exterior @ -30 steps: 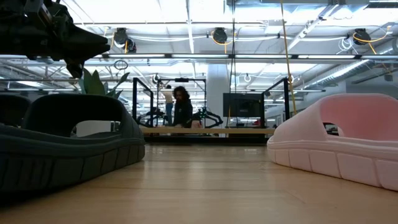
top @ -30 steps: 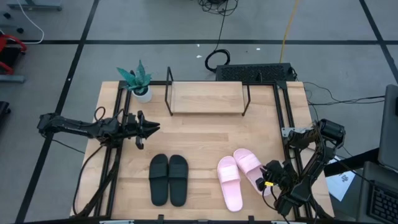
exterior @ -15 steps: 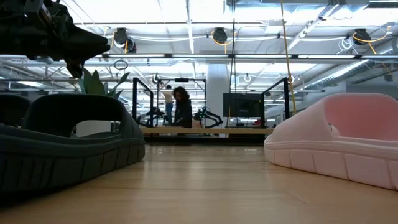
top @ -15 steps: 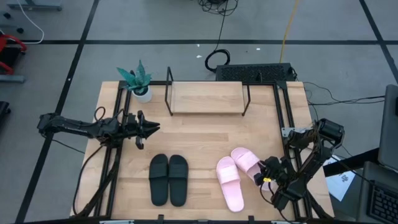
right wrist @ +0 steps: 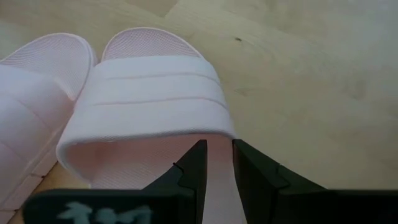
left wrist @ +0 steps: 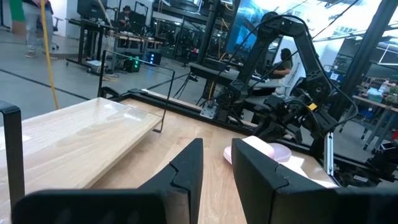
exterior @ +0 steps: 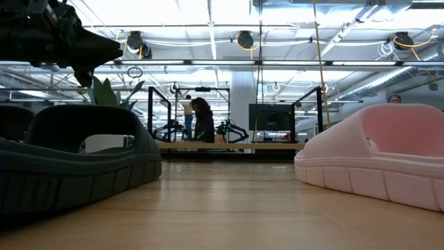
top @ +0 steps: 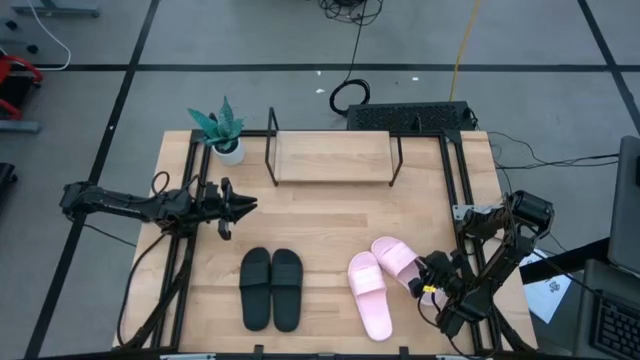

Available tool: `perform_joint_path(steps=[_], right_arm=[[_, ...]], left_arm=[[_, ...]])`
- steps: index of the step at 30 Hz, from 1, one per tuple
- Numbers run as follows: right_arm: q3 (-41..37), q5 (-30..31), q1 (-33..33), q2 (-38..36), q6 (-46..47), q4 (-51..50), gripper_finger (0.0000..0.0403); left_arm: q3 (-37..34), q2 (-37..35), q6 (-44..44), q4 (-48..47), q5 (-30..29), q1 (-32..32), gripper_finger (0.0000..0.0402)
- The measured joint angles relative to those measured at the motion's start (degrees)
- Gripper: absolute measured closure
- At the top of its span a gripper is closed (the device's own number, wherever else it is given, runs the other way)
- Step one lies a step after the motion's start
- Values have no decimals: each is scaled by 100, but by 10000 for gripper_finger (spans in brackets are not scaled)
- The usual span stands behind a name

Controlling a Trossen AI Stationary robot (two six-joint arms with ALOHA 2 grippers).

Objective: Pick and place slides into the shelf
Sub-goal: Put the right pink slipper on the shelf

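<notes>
- Four slides on the tabletop: matte black pair (top: 271, 288), pale pink pair (top: 382, 282); the light wooden shelf (top: 333, 157) holds none.
- Right gripper (right wrist: 215, 163): fingers narrowly parted, at the outer pink slide's (right wrist: 149, 99) strap, nothing gripped.
- Suggest pinching the strap centrally, lifting level.
- Left gripper (top: 243, 205) waits mid-table, nearly closed, empty.

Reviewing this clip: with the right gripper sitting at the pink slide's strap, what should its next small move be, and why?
Probably ease forward so one finger slips under the strap, then close. The right gripper sits at the rear edge of the strap on the outer pink slide, fingers only narrowly apart and holding nothing. The shelf has no slides on it, and the left gripper waits between the shelf and the black pair.
</notes>
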Motion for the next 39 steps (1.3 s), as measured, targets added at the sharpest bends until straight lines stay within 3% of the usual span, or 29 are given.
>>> perform_joint_path(steps=[16,25,39], right_arm=[[0,-169,-25,0,0,3,332],[0,140,-75,0,113,5,329],[-296,216,-168,0,-25,158,263]], left_arm=[[0,1,-2,-1,-1,0,314],[0,1,91,0,-2,-1,314],[0,0,151,1,-2,-2,314]])
